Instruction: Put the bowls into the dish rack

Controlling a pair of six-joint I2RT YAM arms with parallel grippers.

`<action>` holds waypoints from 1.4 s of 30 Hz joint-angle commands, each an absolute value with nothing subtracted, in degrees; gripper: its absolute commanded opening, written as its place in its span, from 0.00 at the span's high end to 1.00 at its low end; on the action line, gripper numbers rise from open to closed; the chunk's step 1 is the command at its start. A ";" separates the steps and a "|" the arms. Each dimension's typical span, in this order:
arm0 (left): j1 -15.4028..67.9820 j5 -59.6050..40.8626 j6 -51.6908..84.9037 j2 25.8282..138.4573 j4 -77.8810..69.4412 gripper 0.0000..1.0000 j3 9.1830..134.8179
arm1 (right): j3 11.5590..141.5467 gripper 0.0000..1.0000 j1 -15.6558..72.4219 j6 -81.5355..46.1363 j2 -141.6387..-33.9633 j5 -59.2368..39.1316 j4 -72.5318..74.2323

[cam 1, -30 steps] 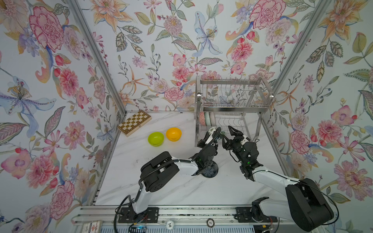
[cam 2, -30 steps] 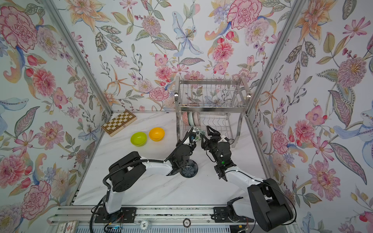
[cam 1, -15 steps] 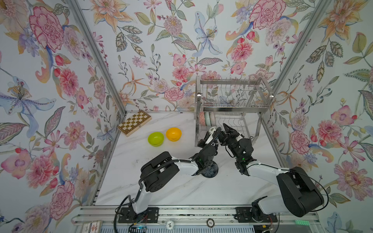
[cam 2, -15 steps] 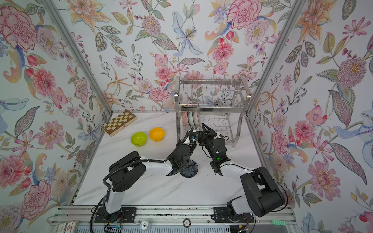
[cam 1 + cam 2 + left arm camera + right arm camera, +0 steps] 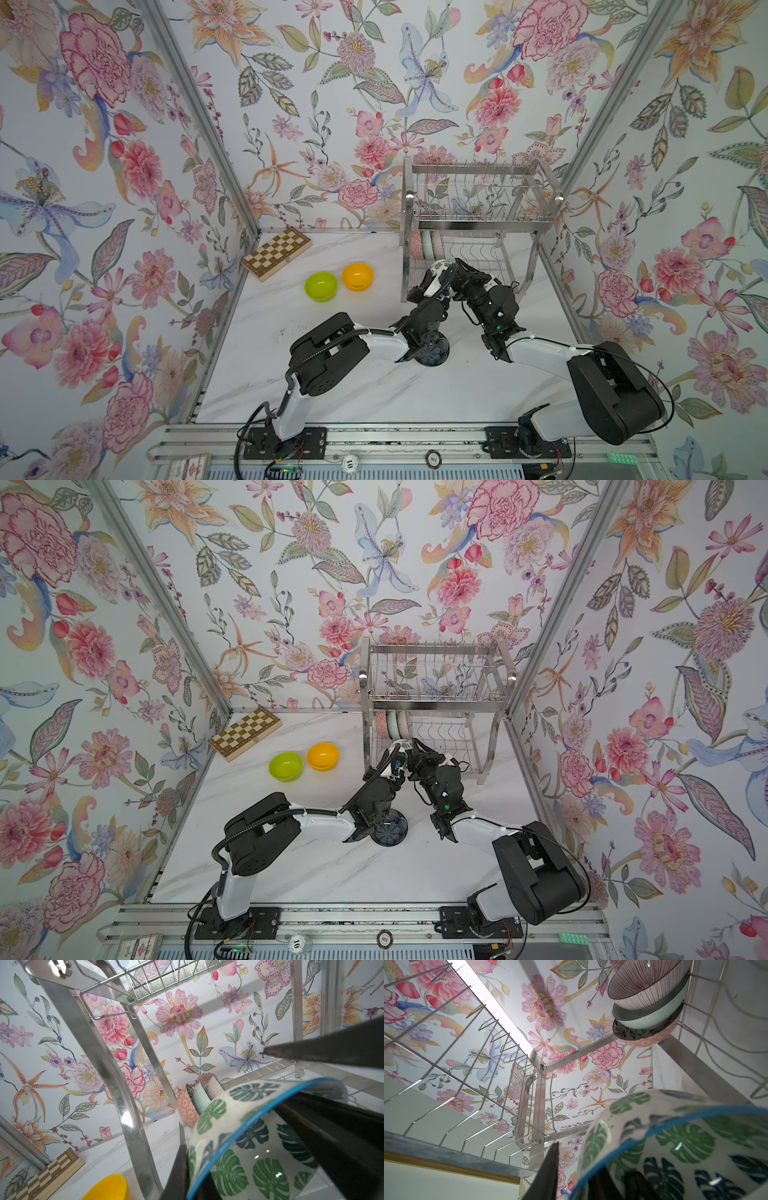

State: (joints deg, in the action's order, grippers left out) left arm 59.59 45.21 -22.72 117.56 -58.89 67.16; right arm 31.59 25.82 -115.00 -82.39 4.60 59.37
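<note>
On the near rail (image 5: 382, 434) a round token (image 5: 350, 460) reads "10"; a second token (image 5: 433, 458) reads "100". The white leaf-patterned bowl (image 5: 439, 266) is tipped on edge, mouth toward the arms, at the near-left of the lower tier of the dish rack (image 5: 478, 226). The left gripper (image 5: 435, 277) clamps its rim. The right gripper (image 5: 460, 268) straddles the rim, grip unclear.

The rack (image 5: 478, 226) stands at the desk's (image 5: 374, 395) 1 o'clock and the chessboard (image 5: 277, 253) at 10 o'clock, with two bowls (image 5: 321, 286) side by side between them. Three bowls (image 5: 426, 245) stand on edge at the lower shelf's (image 5: 471, 266) 9 o'clock end. A sixth bowl (image 5: 438, 268) hangs at the rack's 7 o'clock corner. A seventh bowl (image 5: 432, 355) lies on the desk at 6 o'clock of it.
</note>
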 commanded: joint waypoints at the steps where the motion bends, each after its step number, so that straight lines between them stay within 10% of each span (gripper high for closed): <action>1: 60.31 44.65 -23.88 117.29 -63.46 1.00 67.32 | 31.92 0.81 26.20 -113.79 -82.23 6.10 59.57; 13: 60.56 45.35 -23.35 116.03 -62.68 0.99 66.71 | 29.99 0.96 25.85 -110.04 -78.14 7.85 56.64; 29: 60.53 43.27 -18.96 113.58 -59.35 0.71 64.34 | 29.18 1.00 24.20 -108.65 -79.46 6.36 60.93; 42: 59.11 34.40 -11.15 109.19 -46.36 0.26 63.46 | 28.56 1.00 17.92 -105.70 -80.83 2.17 62.93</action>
